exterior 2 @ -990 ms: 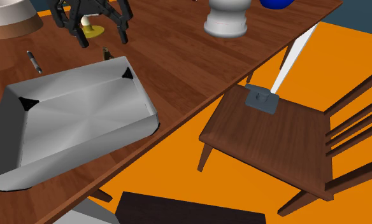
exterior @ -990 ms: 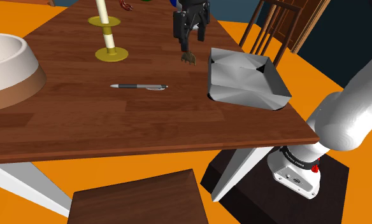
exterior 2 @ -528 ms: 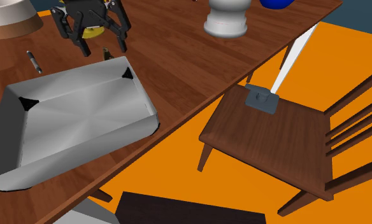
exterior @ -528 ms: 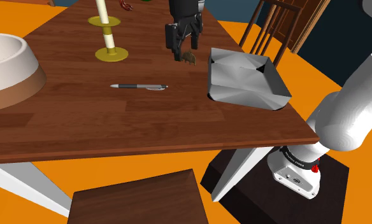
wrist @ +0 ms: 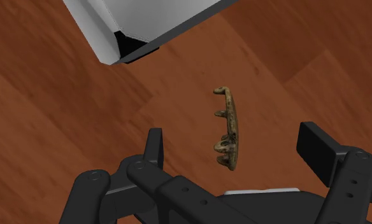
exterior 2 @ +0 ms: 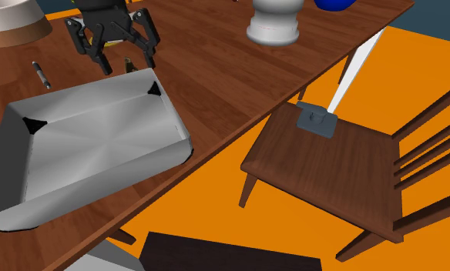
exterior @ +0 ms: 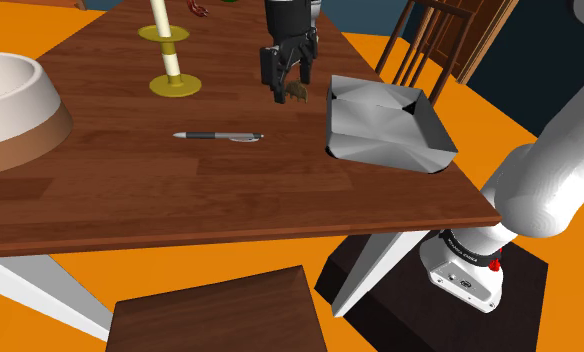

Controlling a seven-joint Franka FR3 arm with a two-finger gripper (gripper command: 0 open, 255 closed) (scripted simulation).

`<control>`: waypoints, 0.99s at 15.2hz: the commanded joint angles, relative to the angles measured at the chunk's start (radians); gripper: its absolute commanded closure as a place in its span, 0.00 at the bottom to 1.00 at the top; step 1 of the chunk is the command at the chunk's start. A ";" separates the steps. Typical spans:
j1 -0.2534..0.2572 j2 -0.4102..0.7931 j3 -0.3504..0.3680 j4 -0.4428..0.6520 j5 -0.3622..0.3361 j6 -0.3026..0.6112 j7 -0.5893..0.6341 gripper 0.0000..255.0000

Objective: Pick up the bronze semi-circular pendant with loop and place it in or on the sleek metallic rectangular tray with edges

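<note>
The bronze pendant [wrist: 229, 130] stands on edge on the wooden table, a curved bar with a small loop at one end. My gripper [wrist: 234, 145] is open, with one finger on either side of the pendant and neither touching it. In the shoulder view the gripper [exterior: 292, 90] is low over the table and partly covers the pendant [exterior: 299, 93]. The metallic tray [exterior: 390, 152] sits just to that view's right. From the second exterior view the gripper [exterior 2: 128, 65] straddles the pendant [exterior 2: 128, 61] just beyond the tray [exterior 2: 100, 146]. A tray corner [wrist: 114, 38] lies ahead of the fingers.
A pen [exterior: 220, 135] lies on the table at the shoulder view's left of the gripper. A yellow candlestick [exterior: 170, 60] and a large bowl [exterior: 10, 110] stand farther left. A white vase [exterior 2: 273, 23] stands near the table edge. A wooden chair [exterior 2: 347, 154] stands beside the table.
The gripper has come down and shifted a little to the shoulder view's left, so its open fingers now stand around the pendant. The pendant and tray have not moved.
</note>
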 commanded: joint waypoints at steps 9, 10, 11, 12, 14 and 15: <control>0.001 0.001 0.001 -0.001 0.000 0.002 0.002 1.00; 0.001 0.001 0.001 0.000 0.000 0.001 0.003 1.00; 0.002 0.002 0.001 0.000 0.000 0.001 0.003 1.00; 0.000 0.000 0.000 0.000 0.000 0.000 0.000 1.00; 0.001 0.004 0.001 0.032 -0.002 -0.028 0.000 1.00; 0.001 0.007 0.001 0.049 -0.003 -0.042 0.001 1.00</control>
